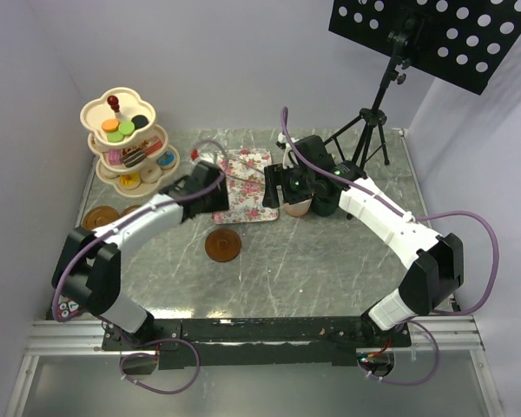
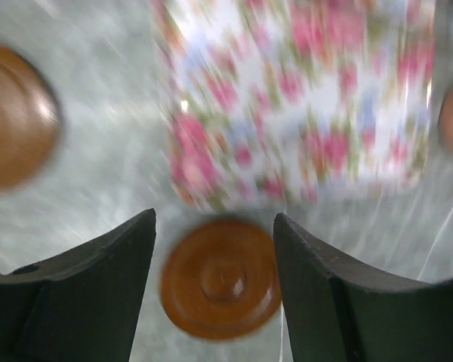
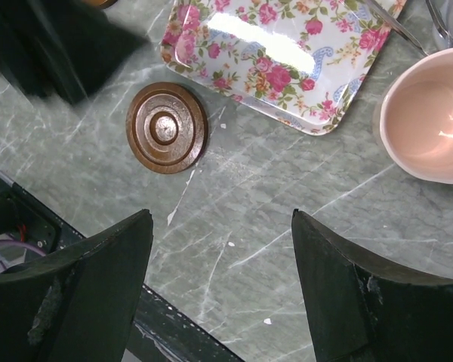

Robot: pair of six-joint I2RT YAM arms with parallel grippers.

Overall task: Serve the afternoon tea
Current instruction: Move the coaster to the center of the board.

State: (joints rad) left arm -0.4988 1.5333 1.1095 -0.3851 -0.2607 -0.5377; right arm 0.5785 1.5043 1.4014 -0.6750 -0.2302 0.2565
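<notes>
A brown saucer [image 1: 223,245] lies flat on the marble table just in front of the floral tray. In the blurred left wrist view this saucer [image 2: 221,277] shows between the tips of my open left gripper [image 2: 215,226], which touch nothing. My left gripper [image 1: 213,201] hangs over the tray's near left corner. My right gripper [image 1: 273,187] hovers open and empty [image 3: 221,219] above bare table, with the saucer [image 3: 166,127] to its left and a pink mug [image 3: 430,113] to its right. The pink mug [image 1: 297,207] stands beside a dark green mug [image 1: 324,204]. The cream three-tier stand [image 1: 126,143] holds cakes and macarons.
The floral tray [image 1: 247,195] sits mid-table with metal tongs [image 1: 234,174] on it. More saucers [image 1: 100,217] lie at the left edge, one of these saucers [image 2: 15,124] in the left wrist view. A black tripod [image 1: 365,130] stands at the back right.
</notes>
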